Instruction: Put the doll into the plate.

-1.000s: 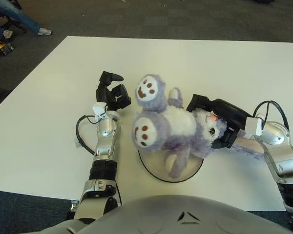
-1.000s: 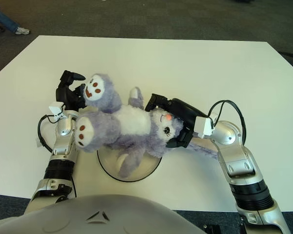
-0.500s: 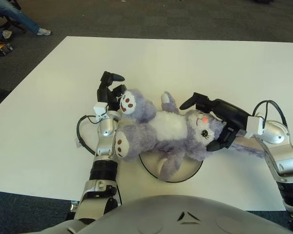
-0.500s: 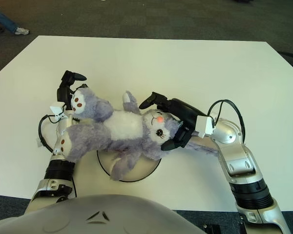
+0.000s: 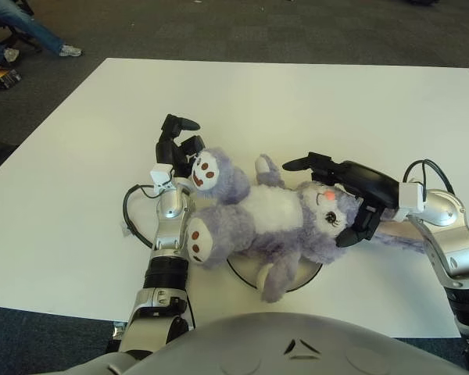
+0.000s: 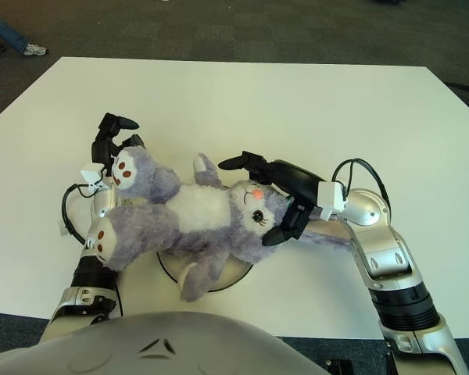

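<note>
Presently: right hand [image 5: 340, 191], fingers [image 5: 295, 164] spread open around the head of the doll [image 5: 258, 215], gripping nothing. Doll supine across the plate [image 5: 309, 275], feet leftward beside the left hand [image 5: 176, 148], fingers loosely curled, empty. White table [image 5: 78, 195].

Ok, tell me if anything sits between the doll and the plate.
Nothing visible does. The doll already lies across the plate, the right hand at its head, the left hand beside its foot.
</note>
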Controlling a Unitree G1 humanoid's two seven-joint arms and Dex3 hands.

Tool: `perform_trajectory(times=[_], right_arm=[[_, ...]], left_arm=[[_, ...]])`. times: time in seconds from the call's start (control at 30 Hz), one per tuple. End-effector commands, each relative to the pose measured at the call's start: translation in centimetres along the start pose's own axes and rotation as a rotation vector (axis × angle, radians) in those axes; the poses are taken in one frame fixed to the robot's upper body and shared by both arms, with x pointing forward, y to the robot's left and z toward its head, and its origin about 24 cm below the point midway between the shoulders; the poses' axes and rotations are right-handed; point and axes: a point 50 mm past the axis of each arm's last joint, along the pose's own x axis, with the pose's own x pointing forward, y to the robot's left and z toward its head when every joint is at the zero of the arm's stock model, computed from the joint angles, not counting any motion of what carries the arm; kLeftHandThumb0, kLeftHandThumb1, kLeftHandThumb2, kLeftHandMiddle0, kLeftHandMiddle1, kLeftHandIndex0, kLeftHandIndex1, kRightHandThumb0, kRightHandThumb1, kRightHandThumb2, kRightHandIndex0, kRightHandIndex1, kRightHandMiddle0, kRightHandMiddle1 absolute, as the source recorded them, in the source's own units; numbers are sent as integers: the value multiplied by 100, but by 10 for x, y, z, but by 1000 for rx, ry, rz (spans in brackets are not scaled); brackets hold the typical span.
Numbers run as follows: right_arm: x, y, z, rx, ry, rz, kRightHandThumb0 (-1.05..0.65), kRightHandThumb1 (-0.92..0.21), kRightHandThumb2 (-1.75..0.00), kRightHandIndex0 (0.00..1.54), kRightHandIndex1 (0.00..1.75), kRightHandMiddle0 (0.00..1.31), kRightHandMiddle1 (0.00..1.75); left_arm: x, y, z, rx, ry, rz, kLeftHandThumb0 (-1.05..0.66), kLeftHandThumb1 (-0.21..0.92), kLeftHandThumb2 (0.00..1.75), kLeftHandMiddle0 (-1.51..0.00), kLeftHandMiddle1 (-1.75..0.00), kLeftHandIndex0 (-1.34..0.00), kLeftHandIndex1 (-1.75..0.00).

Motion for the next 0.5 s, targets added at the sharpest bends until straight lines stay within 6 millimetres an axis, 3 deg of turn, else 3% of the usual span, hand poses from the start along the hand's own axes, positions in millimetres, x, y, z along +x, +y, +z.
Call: perform_trajectory(times=[0.0,0.2,0.47], right_arm=[[-1,-5,3,6,-11,5,-66,-44,-75,81,175,0,19],[-1,-5,3,11,14,15,-79,-62,-58,80,175,0,3],[-1,-5,4,82,40,15,-92,-89,-35,81,175,0,0]], left_arm=[[-26,8,-29,9,145,44,-43,45,115,-128,-175,-50,-175],[-26,8,-29,10,145,44,-43,45,114,-129,-175,-50,-175],[-25,9,-29,17,147,37,-43,45,114,-128,-175,-50,-175]])
